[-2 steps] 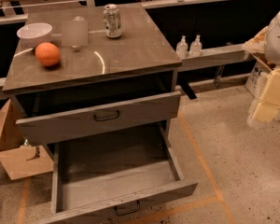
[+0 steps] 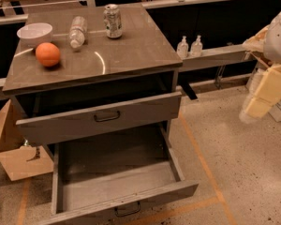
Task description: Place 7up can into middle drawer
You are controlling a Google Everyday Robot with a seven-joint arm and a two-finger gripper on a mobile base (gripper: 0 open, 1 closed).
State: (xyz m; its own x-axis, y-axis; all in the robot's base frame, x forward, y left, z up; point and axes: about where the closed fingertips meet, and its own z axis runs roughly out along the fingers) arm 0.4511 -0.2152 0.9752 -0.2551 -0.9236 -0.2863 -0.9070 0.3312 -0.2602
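The 7up can (image 2: 113, 21), silver-white with green markings, stands upright at the back of the grey cabinet top (image 2: 131, 55). The middle drawer (image 2: 117, 186) is pulled far out below, a long flat tray with a low front panel and a dark loop handle (image 2: 127, 210), and nothing shows inside it. My gripper (image 2: 260, 102) hangs at the far right edge of the view over the floor. It is well away from the can and the drawer and holds nothing.
A clear plastic bottle (image 2: 77, 31), a white bowl (image 2: 34, 32) and an orange (image 2: 48, 54) share the cabinet top. The drawer with the taller front panel (image 2: 100, 118) is slightly open above. Two small bottles (image 2: 189, 46) stand on a ledge to the right. A cardboard box (image 2: 11, 149) sits at the left.
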